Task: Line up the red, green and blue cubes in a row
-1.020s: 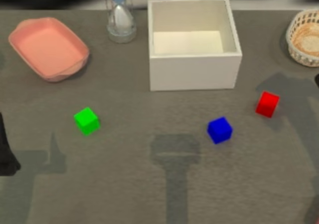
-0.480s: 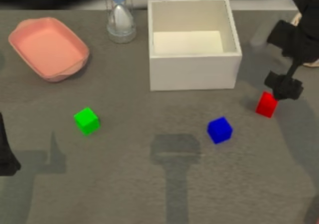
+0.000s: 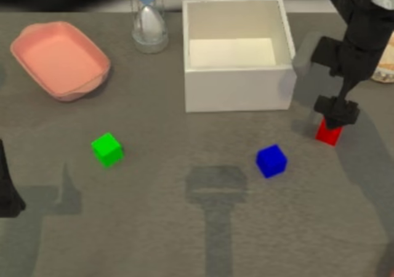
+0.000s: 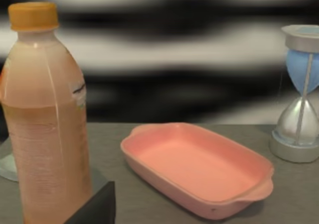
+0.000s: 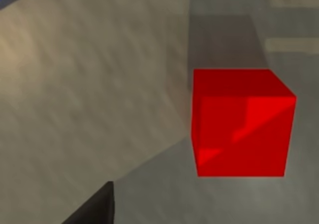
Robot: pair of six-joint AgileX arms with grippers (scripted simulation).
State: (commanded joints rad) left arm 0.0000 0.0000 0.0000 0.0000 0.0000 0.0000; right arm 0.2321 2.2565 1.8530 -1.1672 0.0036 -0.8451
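- Three cubes lie apart on the table (image 3: 154, 228): the green cube (image 3: 107, 149) at the left, the blue cube (image 3: 271, 160) right of centre, the red cube (image 3: 329, 132) near the right side, below the white box (image 3: 239, 55).
- Right gripper (image 3: 335, 112) hangs directly above the red cube, partly covering it from the top view; whether its fingers are spread or closed cannot be told.
- Left gripper (image 3: 7, 197) sits parked at the table's left edge.
- Judged step: reaching for the first cube, no row begun.
- Next move calls for lowering squarely so the fingers straddle the red cube, then closing.
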